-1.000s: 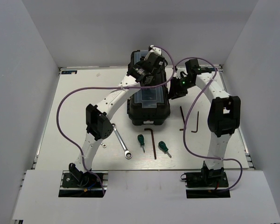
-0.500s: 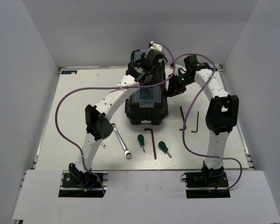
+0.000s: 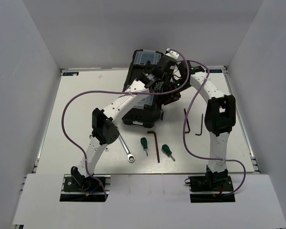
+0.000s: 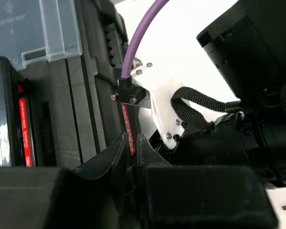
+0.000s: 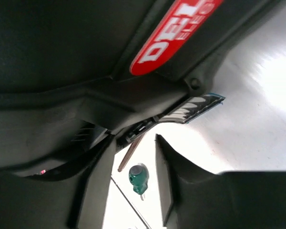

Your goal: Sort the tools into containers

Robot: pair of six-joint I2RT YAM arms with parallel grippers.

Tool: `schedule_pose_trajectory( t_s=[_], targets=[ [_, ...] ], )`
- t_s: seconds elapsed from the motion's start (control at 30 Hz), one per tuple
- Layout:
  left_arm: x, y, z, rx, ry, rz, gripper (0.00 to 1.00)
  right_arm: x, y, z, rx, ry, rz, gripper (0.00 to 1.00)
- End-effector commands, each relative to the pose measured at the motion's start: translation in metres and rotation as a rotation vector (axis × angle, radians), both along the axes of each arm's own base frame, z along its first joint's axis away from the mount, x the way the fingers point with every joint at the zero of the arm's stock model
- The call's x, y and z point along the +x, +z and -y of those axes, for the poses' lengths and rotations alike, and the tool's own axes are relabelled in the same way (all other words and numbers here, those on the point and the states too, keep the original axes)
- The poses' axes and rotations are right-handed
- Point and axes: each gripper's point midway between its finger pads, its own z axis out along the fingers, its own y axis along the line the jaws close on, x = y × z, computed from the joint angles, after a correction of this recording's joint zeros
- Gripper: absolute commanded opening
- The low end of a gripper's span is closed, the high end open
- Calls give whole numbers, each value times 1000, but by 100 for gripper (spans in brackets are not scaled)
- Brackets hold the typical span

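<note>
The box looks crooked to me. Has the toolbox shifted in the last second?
Yes. The toolbox has twisted, its near end swinging left, away from the unmoved hex key on its right.

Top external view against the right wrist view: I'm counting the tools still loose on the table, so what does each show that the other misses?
Only the top external view shows the wrench, the three hex keys and both screwdrivers lying on the table.

Only the right wrist view shows the red label on the toolbox up close, and the right claw with its jaws apart.

Both show the black toolbox and a green screwdriver. I cannot tell which of the two it is.
</note>
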Motion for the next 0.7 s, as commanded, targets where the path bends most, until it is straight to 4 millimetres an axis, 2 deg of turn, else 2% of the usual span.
schedule_pose_trajectory(
  t_s=[0.0, 0.1, 0.13, 0.17, 0.23, 0.27, 0.3, 0.33, 0.4, 0.43, 0.5, 0.6, 0.67],
  targets=[
    [-13, 56, 11, -123, -61, 76, 25, 10, 25, -2, 4, -20, 131, 48],
    [-12, 88, 0, -152, -27, 146, 30, 9, 26, 7, -36, -43, 171, 53],
    [-13, 106, -12, -151, 9, 183, 33, 7, 20, 11, -53, -50, 162, 56],
    [-13, 114, -19, -144, 29, 204, 36, 7, 19, 13, -61, -55, 166, 56],
    [-12, 123, -34, -127, 86, 236, 44, 6, 15, 23, -93, -86, 182, 63],
    [-10, 136, -50, -136, 126, 260, 49, 9, 13, 26, -108, -105, 196, 66],
    [-6, 130, -62, -116, 176, 257, 55, 4, 10, 33, -124, -121, 186, 78],
    [-3, 124, -70, -101, 207, 248, 63, 6, 9, 34, -124, -128, 197, 80],
    [-1, 123, -92, -55, 278, 247, 69, 4, 7, 40, -128, -144, 189, 80],
    [4, 115, -98, -32, 290, 231, 72, 2, 6, 41, -127, -143, 185, 81],
    [7, 113, -107, -16, 315, 228, 73, -1, 3, 47, -131, -147, 174, 81],
    [15, 106, -117, -5, 337, 222, 79, -5, 1, 52, -134, -150, 166, 81],
    [20, 99, -115, -4, 317, 202, 81, -6, 0, 56, -134, -158, 154, 81]
  ],
)
